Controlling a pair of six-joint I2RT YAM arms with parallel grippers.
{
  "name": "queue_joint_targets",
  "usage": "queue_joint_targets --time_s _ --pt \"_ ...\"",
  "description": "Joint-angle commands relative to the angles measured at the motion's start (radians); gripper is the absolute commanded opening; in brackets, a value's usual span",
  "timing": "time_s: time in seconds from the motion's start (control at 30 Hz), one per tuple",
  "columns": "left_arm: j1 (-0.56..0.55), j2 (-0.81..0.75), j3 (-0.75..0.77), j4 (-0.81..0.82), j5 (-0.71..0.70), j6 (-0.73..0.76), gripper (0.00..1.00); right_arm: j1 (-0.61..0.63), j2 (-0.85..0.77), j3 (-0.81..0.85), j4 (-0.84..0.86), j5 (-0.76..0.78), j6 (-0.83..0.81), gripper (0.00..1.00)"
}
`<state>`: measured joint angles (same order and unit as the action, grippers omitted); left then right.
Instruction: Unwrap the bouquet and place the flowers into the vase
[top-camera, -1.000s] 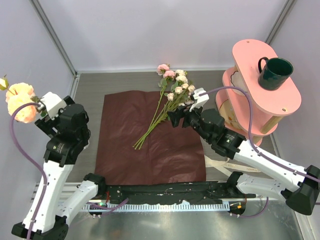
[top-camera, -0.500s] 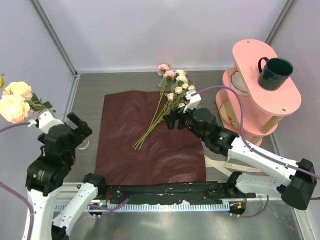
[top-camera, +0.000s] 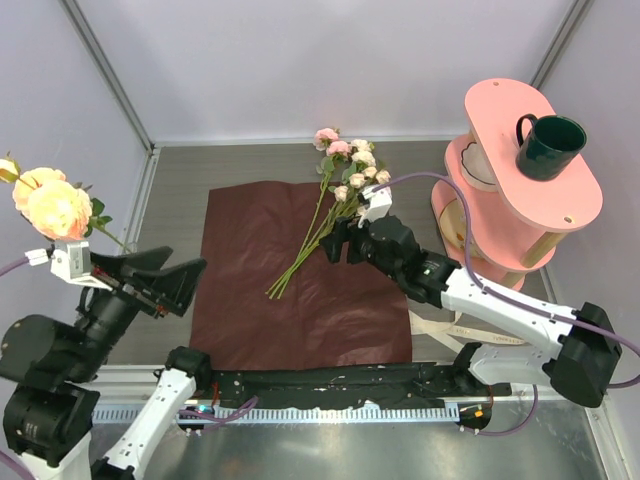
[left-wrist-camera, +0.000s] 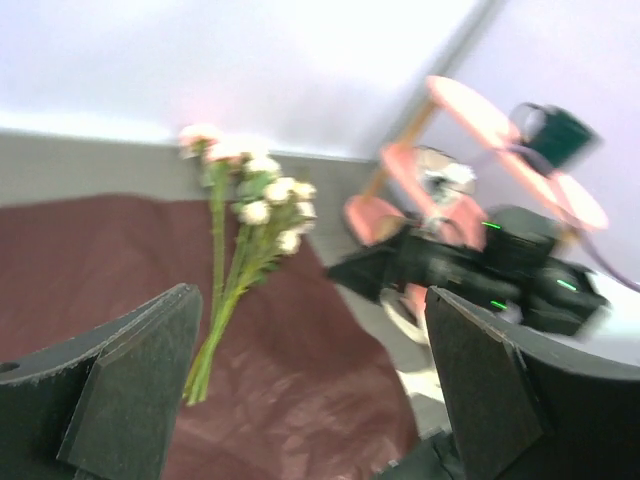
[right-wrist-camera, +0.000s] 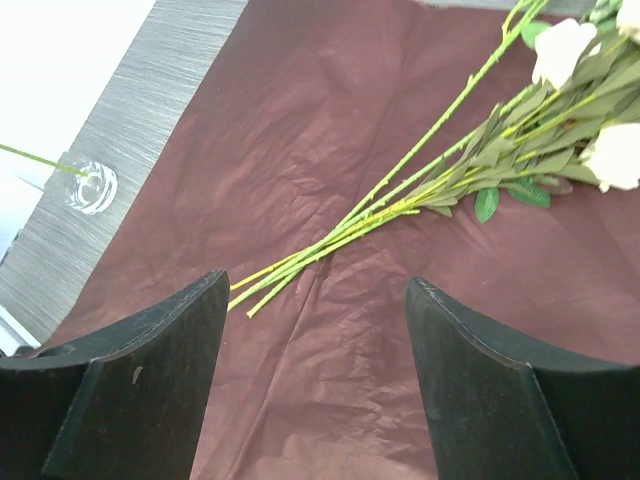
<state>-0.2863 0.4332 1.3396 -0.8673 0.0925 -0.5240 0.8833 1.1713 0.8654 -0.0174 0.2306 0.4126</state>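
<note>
The bouquet is undone. Its dark red paper (top-camera: 300, 310) lies flat, and the flowers (top-camera: 330, 205) lie loose on its far right part with their stems (right-wrist-camera: 400, 200) pointing to the near left. The right gripper (top-camera: 336, 243) hangs open just above the paper (right-wrist-camera: 300, 130), right of the stem ends, with nothing between its fingers. The clear glass vase (right-wrist-camera: 90, 187) stands left of the paper with a thin stem in it. Two peach roses (top-camera: 48, 205) rise at the far left. In the top view the vase is hidden behind the left arm. The left gripper (top-camera: 180, 268) is raised, open and empty.
A pink three-tier shelf (top-camera: 520, 190) stands at the right with a dark green mug (top-camera: 548, 145) on top. A cream ribbon (top-camera: 440, 325) lies on the table under the right arm. White walls close in the back and sides.
The left arm has drawn back and up from the peach roses, its open gripper now turned to the right. The right gripper has moved a little left, closer to the stems.
</note>
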Motion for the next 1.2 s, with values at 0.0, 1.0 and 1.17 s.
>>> queue_joint_targets --time_s 0.0,1.0,1.17 --pt "0.004 0.087 0.114 0.217 0.441 0.044 0.97 -0.015 0.050 0.037 -0.001 0.053 0.182 0.76" --pt "-0.277 0.739 0.347 0.174 0.284 0.016 0.72 -0.230 0.628 0.380 0.107 -0.001 0.459 0.52" --pt "-0.289 0.625 0.230 0.203 0.300 0.025 0.80 -0.230 0.891 0.782 -0.260 0.157 0.379 0.52"
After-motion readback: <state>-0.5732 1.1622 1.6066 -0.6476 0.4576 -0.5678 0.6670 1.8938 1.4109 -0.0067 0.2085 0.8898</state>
